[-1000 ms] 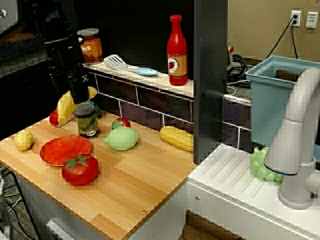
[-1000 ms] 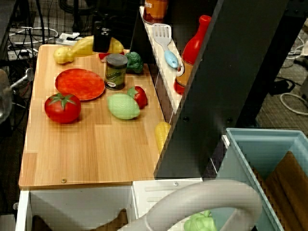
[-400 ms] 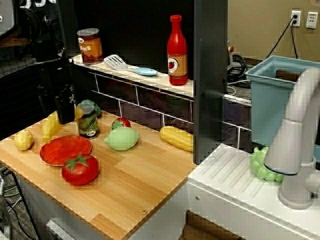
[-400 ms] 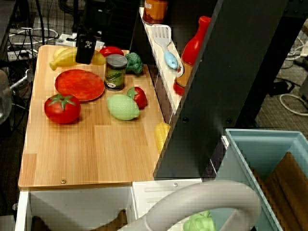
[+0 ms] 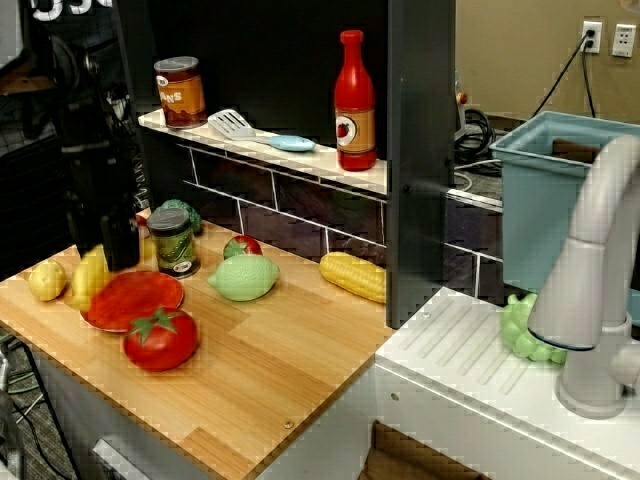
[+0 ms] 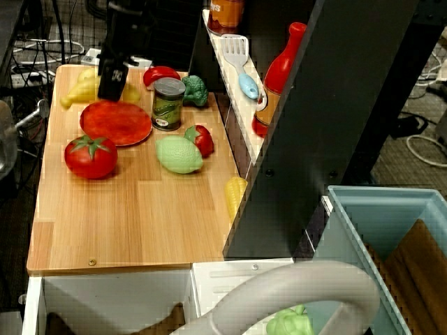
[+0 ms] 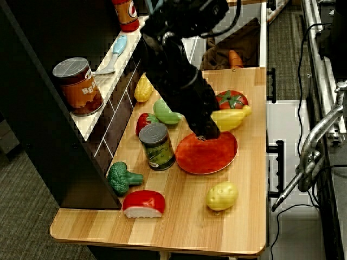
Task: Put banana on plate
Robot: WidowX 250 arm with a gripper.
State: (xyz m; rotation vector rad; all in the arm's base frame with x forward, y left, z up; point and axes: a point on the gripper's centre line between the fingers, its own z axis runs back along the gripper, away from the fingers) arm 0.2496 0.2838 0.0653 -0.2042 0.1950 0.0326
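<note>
wooden toy-kitchen counter, crowded. smooth yellow plastic banana hangs gripped in the black claw, just over the edge of the flat orange-red round plate; whether it touches the rim is unclear. glossy red tomato sits just beside the banana's far side, green-labelled can beside the plate, small lemon nearby. judgement: the claw should shift inward over the dish centre and lower before releasing, lest the curved fruit roll off toward the tomato.
</note>
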